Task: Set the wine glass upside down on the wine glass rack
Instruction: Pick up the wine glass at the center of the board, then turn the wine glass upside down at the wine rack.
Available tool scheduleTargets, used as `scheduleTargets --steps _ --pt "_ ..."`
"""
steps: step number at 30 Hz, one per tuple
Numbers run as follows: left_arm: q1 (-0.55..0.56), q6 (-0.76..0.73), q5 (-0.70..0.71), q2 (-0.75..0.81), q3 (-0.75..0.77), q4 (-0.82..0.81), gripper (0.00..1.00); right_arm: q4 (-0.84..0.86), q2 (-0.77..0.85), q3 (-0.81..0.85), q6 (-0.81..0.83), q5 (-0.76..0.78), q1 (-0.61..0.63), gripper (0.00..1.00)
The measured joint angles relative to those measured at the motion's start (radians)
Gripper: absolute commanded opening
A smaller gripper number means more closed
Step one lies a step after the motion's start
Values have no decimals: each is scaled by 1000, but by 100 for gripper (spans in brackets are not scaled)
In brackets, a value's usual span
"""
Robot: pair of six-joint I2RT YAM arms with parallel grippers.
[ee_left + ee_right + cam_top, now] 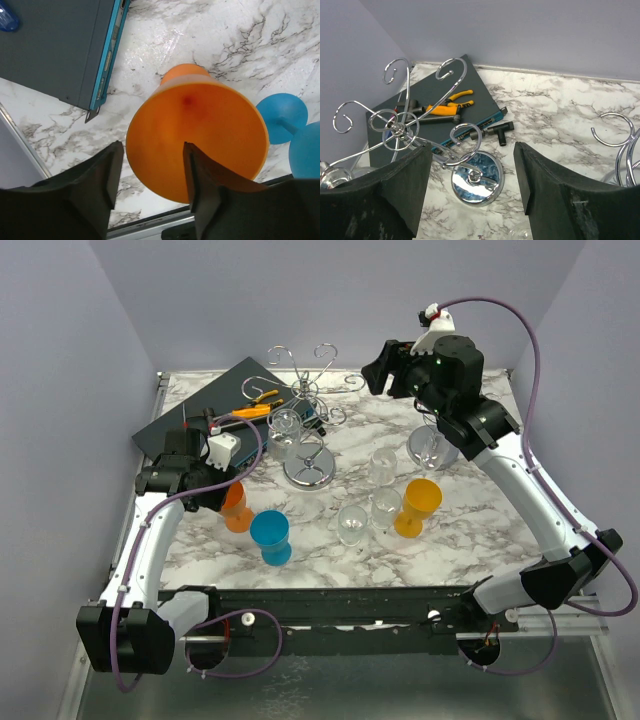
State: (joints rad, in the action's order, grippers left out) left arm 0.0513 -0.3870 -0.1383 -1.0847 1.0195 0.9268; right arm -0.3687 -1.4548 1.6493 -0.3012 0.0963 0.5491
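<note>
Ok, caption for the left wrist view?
Left claw open over an orange wine glass; blue glass at right, dark board upper left.

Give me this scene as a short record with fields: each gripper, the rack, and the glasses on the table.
left gripper: open, fingers astride the rim of the upright orange glass
right gripper: open, empty, raised near the wine glass rack
rack position: upright, mid-table toward the back
other glasses: blue glass beside the orange one; yellow glass and clear glasses in front of the rack
back left: dark board with pliers on it
</note>
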Motion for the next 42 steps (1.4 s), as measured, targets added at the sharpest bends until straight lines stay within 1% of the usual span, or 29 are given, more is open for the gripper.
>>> scheduleTargets --steps 3,6,10,13,15,17,23,26,28,30,34,36,40,42 --pt "-10 1 0 5 -23 -12 32 0 22 0 0 1 0 70" --pt "-15 4 0 10 -31 -22 22 0 39 0 0 1 0 68" --pt "-21 5 0 28 -31 -29 10 -1 44 0 0 1 0 66" --pt "-24 10 -3 36 -24 -27 1 -1 45 -2 0 1 0 66" --pt "-24 9 -3 37 -2 -18 0 -2 45 -2 0 0 0 68" --pt "-25 8 -3 37 53 5 0 -4 45 -2 0 0 0 71" --pt "-25 -6 -17 40 339 57 0 -44 45 25 -7 -11 0 82" --pt "-25 -27 -35 57 490 69 0 -52 44 60 -13 -27 0 89" --pt "-25 -51 -47 75 574 65 0 -59 42 87 -17 -37 0 94" --pt "-25 -79 -55 101 624 48 0 -69 38 120 -23 -43 0 100" --pt "-25 -148 -56 162 646 -50 0 -84 23 171 -40 -61 0 100" --pt "-25 -176 -67 205 628 -144 0 -89 14 187 -52 -82 0 100" --pt "-25 -210 -118 280 525 -366 0 -89 -6 214 -92 -143 0 100" --pt "-25 -237 -160 330 409 -530 0 -82 -11 220 -119 -187 0 100"
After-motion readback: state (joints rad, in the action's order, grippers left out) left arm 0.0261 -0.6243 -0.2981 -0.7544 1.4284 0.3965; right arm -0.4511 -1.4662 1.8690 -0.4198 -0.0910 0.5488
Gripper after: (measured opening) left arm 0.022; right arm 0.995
